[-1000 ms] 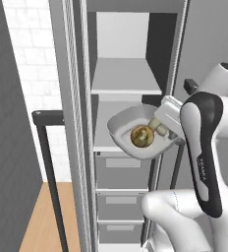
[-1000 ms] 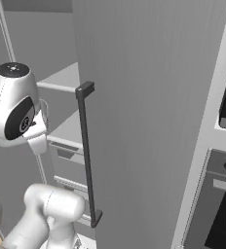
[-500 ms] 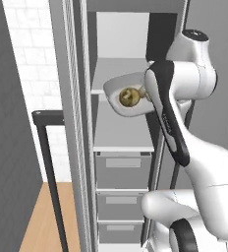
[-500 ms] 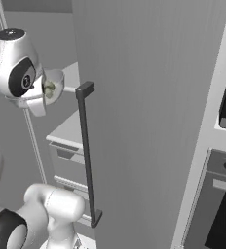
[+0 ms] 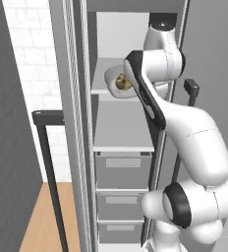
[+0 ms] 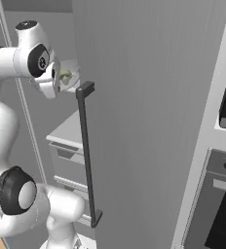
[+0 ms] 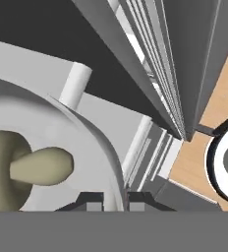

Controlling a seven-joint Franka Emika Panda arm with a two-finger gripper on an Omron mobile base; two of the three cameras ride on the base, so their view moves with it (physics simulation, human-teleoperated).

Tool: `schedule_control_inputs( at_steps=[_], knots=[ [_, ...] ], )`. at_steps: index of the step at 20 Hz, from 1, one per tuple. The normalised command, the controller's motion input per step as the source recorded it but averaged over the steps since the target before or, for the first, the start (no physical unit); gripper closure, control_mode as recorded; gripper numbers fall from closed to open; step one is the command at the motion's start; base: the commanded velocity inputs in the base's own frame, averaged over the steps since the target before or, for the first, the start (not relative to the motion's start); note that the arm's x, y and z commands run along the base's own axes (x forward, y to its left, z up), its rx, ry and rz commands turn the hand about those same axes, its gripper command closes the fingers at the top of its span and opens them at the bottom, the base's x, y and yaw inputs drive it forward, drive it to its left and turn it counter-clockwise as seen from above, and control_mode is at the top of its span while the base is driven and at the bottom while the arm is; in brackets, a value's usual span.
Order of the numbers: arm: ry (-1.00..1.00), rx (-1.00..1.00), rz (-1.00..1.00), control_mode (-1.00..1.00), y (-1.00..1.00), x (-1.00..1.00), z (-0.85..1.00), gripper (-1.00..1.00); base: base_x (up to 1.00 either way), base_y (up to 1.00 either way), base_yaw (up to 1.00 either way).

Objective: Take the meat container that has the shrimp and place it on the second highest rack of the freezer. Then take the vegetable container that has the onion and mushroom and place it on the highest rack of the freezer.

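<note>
1. Freezer (image 5: 123, 123) stands open as a tall narrow grey compartment, with two white shelves above three grey drawers (image 5: 124, 170).
2. Its door (image 6: 149, 112) swings out to the right, and a long dark bar handle (image 6: 87, 155) runs down its face in the right base view.
3. The white arm reaches up from the lower right of the left base view, its hand level with the highest rack (image 5: 106, 76).
4. The vegetable container (image 5: 117, 83), a shallow white dish, sits at the front edge of that upper shelf, tilted so its inside faces out to the left.
5. Inside it lies the onion (image 5: 121, 81), a round yellow-brown ball; in the hand view it fills the lower left (image 7: 0, 170), with the pale mushroom (image 7: 42, 166) lying across it.
6. In the right base view the container (image 6: 68, 76) shows just left of the top of the door handle, pressed against the hand.
7. The gripper (image 7: 115, 202) has its two dark fingertips (image 7: 89, 203) set close on either side of the container's rim, so the jaws are narrow and clamped on the dish wall.
8. The lower white shelf (image 5: 121, 130) lies bare below the dish, well apart from it.
9. At far left of the left base view a white tiled wall (image 5: 30, 64) and a wooden floor (image 5: 42, 219) show beside a dark framed bar (image 5: 49, 162).
</note>
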Motion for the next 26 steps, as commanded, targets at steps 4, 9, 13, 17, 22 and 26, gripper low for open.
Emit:
schedule_control_inputs(
  at_steps=[4,9,13,17,22,26],
  knots=[
    [0.0,0.0,-0.04,-1.0,-0.17,1.0,-0.04,1.0,0.0,0.0,0.0],
    [0.0,0.0,-0.01,-1.0,-0.01,1.0,-0.22,1.0,0.0,0.0,0.0],
    [0.0,0.0,-0.03,-1.0,0.0,1.0,-0.34,1.0,0.0,0.0,0.0],
    [0.0,-0.01,-0.06,-1.0,-0.06,1.0,-0.18,1.0,0.0,0.0,0.0],
    [-0.1,-0.06,-0.11,-1.0,-0.01,0.63,0.0,-1.0,0.0,0.0,0.0],
    [-0.24,-0.01,-0.05,-1.0,0.0,-0.28,0.0,-1.0,0.0,0.0,0.0]
  ],
)
